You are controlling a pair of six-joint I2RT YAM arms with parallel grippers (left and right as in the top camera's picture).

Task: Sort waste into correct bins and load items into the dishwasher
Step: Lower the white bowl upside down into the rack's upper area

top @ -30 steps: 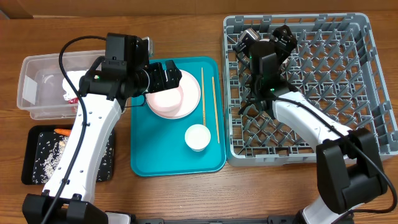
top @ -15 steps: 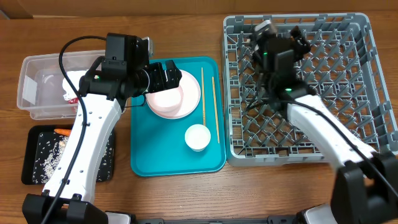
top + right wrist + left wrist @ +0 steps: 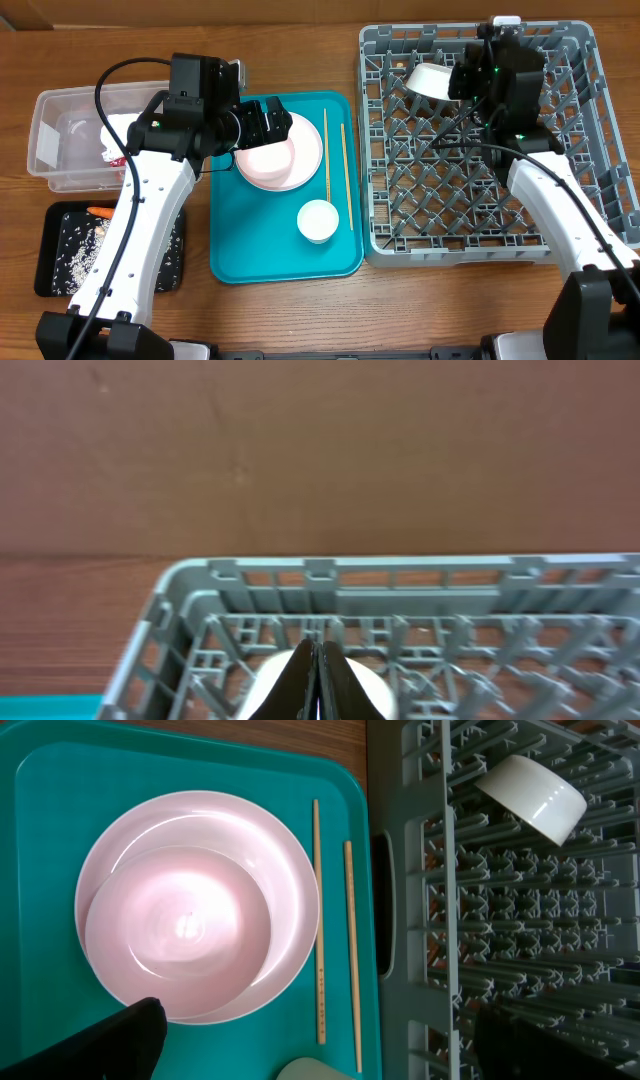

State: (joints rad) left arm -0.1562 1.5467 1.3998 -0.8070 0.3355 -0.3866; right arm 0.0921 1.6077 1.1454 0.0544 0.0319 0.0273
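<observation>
A whitish bowl [image 3: 428, 80] lies tilted on the pegs in the back-left part of the grey dishwasher rack [image 3: 575, 245]. My right gripper [image 3: 458, 82] hovers just right of it, shut and empty; in the right wrist view its fingers [image 3: 318, 678] are pressed together above the bowl [image 3: 365, 685]. My left gripper [image 3: 268, 122] is open above the pale pink plate [image 3: 290, 870], which carries a second bowl [image 3: 180, 930]. A small white cup [image 3: 317, 221] stands on the teal tray [image 3: 230, 265]. The clear tub [image 3: 45, 140] holds a white napkin and a red wrapper [image 3: 108, 152].
Two wooden chopsticks [image 3: 343, 170] lie on the teal tray to the right of the plate. The black tray [image 3: 50, 262] at the front left holds scattered rice and a carrot [image 3: 98, 212]. The rack wall [image 3: 400, 920] rises close beside the teal tray.
My right gripper has shut and drawn back to the right, away from the bowl, which now lies uncovered in the rack. The left arm has not moved.
</observation>
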